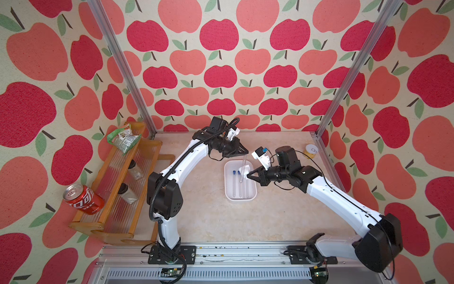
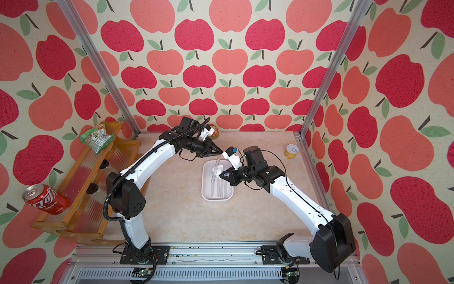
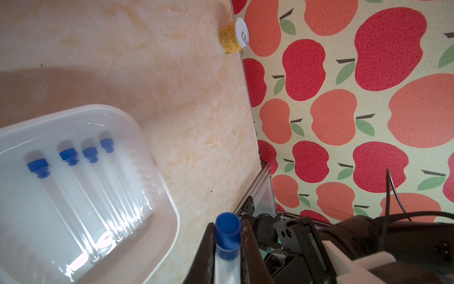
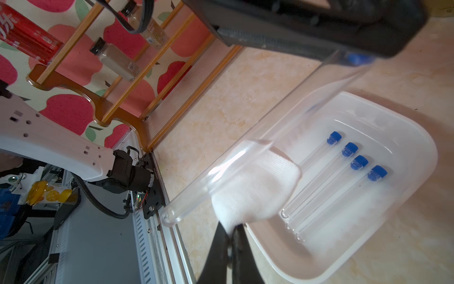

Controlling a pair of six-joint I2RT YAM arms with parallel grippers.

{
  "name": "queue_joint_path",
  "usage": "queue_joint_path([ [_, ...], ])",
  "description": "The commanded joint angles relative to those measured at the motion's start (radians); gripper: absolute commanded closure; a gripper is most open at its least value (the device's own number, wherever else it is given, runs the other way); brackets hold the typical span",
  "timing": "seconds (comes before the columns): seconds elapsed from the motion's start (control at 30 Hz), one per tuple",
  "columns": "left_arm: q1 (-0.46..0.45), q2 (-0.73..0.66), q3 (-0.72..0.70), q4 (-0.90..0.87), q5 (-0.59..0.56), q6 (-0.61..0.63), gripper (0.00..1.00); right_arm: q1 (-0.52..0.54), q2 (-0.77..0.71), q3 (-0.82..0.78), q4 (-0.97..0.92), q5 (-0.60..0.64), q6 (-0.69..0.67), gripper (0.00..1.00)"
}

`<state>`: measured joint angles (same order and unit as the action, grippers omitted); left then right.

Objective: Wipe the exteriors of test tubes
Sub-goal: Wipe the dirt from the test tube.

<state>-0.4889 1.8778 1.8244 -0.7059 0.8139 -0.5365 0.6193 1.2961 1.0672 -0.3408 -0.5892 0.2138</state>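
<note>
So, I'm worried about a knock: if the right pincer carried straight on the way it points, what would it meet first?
Most likely the tube held by the left pincer; the right pincer holds a white cloth against it, though depth is hard to judge.

Red can [image 1: 83, 199] — white Chinese characters, partly readable; nothing else legible.

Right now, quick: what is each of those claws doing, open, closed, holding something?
Left gripper: shut on a blue-capped test tube.
Right gripper: shut on a white cloth pad.
</note>
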Motion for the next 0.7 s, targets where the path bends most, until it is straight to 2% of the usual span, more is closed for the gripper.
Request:
queue_joint_path([
  [0.0,-0.002,0.009,0.026,-0.015,0.024,0.010,0.86,-0.032,0.013,0.002,0.084,-0.094,0.073,1.00],
  [0.17,-0.007,0.007,0.020,-0.014,0.028,0.013,0.86,-0.084,0.046,0.014,0.147,-0.133,0.132,1.00],
  [0.37,-0.008,0.007,0.021,-0.015,0.027,0.016,0.86,-0.101,0.084,0.044,0.133,-0.139,0.134,1.00],
  [0.67,-0.004,0.013,0.030,-0.013,0.027,0.015,0.86,-0.083,0.014,-0.057,0.195,-0.171,0.189,1.00],
])
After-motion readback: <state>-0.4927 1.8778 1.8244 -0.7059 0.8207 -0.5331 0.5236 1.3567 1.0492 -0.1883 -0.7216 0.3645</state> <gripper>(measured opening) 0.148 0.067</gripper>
